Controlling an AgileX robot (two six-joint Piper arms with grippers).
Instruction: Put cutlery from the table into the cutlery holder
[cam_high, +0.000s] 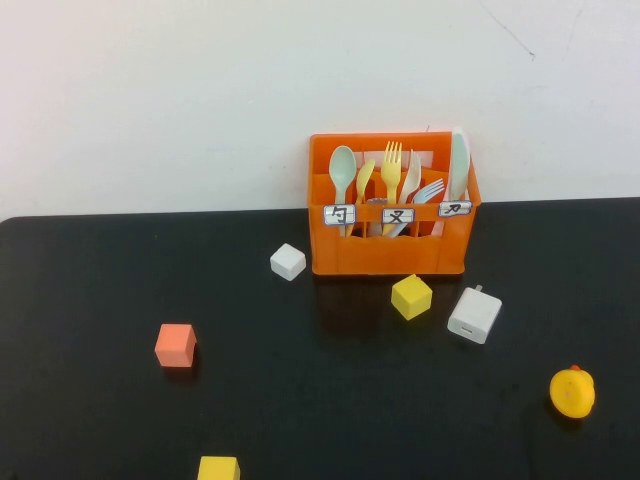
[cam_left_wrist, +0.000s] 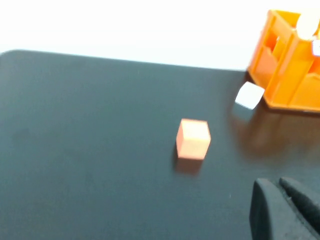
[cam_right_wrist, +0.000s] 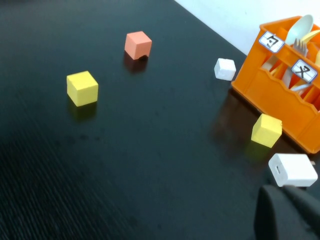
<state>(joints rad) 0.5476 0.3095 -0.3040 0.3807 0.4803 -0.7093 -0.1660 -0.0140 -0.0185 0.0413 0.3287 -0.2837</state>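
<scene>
Cutlery is away from both closed, empty grippers, left gripper (cam_left_wrist: 282, 210) and right gripper (cam_right_wrist: 285, 212), because the mint knife (cam_high: 459, 165) and yellow fork (cam_high: 391, 172) stand upright in the orange holder (cam_high: 390, 250), none lying on the table (cam_high: 100, 400).

Four small cubes (cam_high: 176, 345), one white charger (cam_high: 474, 315), one yellow duck (cam_high: 573, 392), one orange cutlery holder (cam_high: 390, 255) holding roughly six utensils.

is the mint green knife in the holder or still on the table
In the holder. The mint-green knife stands upright in the right-hand compartment of the orange cutlery holder; no cutlery shows on the table.
</scene>
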